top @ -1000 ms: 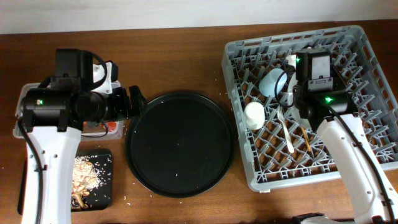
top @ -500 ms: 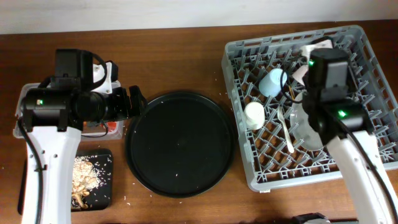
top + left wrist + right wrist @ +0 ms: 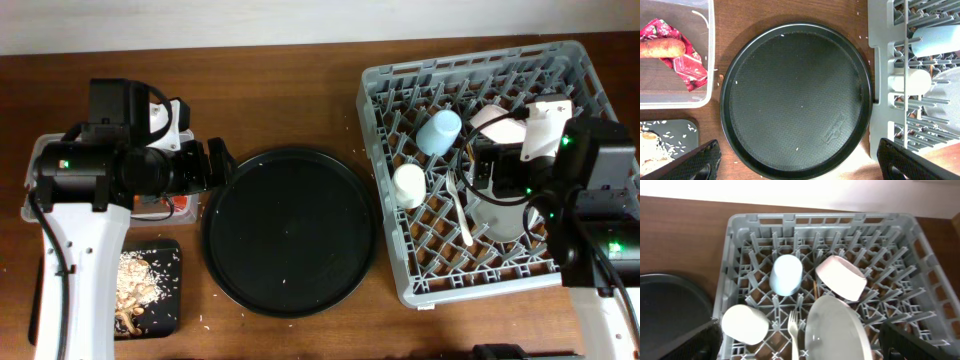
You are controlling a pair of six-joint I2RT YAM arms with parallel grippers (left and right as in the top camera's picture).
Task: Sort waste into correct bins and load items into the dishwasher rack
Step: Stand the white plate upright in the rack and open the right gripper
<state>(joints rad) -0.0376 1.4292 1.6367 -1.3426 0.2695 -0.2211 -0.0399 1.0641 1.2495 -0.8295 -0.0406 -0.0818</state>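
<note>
- Sorting looks close to done, as I judge it: nothing of the task lies loose on the bench (image 3: pixel 790 12) or on the round tray (image 3: pixel 795 95).
- My right gripper (image 3: pixel 800 330) hangs over the middle of the rack (image 3: pixel 378 140), fingers wide apart and holding nothing.
- In the rack the plate (image 3: pixel 837 330) leans near and right. The bowl (image 3: pixel 841 277) lies tipped just beyond it, with the blue cup (image 3: pixel 786 274) on its side to the bowl's left.
- The cream cup (image 3: pixel 745 324) sits near and left, and the fork (image 3: pixel 792 322) lies between it and the plate.
- A thin brown line between blue cup and bowl is probably the chopstick (image 3: pixel 815 289).
- My left gripper (image 3: pixel 799 150) is also spread open and empty, over the round tray's left edge.
- The carrot (image 3: pixel 660 48) and wrapper (image 3: pixel 687 67) lie together in the tub (image 3: pixel 710 50), at far left.
- The scraps (image 3: pixel 647 147) are in the black tray (image 3: pixel 682 127), just nearer than the tub.
- I cannot make out the tissue.
- Next, I think, comes a check for the tissue. If it is binned, I lift both arms straight up, keeping clear of the pegs and the tub wall.
- The bench is dark brown wood with pale crumbs (image 3: pixel 204 322) scattered about, and a few specks dot the round tray.
- A plain light wall (image 3: pixel 790 190) runs along the far edge.
</note>
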